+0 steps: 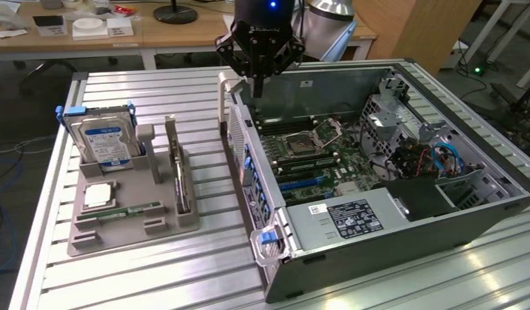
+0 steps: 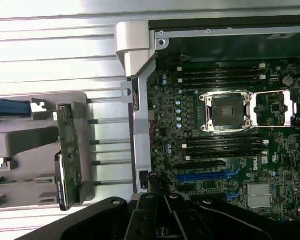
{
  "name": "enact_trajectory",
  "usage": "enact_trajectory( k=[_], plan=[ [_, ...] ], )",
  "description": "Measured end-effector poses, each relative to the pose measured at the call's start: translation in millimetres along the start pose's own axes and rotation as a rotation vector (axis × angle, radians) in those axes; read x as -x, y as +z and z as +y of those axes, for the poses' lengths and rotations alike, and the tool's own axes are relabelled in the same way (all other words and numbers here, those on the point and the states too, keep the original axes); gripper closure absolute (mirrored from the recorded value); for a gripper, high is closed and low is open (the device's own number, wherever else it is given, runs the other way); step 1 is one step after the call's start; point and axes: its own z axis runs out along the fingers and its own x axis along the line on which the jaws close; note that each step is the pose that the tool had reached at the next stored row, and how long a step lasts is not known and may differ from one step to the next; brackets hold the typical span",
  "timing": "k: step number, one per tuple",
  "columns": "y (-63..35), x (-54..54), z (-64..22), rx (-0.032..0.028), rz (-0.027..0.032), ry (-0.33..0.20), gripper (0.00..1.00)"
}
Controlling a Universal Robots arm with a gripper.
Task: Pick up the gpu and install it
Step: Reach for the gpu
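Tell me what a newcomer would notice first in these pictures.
The open computer case lying on the slatted table dominates the exterior view's right, its motherboard and bare CPU socket exposed. The black tool hangs shut and empty above the case's far corner. On the exterior view's left, a gray holder carries a blue-labelled hard drive and the gpu standing on edge.

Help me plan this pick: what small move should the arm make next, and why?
Probably shift toward the exterior view's left: the shut black gripper hangs empty over the open grey computer case, while the thin dark gpu card stands on edge in the grey holder beside it.
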Motion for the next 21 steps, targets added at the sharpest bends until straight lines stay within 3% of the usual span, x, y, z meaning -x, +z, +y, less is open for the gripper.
enact_trajectory(
  k=[21],
  plan=[
    [-0.4, -24.7, -2.2, 0.0000, 0.0000, 0.000, 0.89]
  ],
)
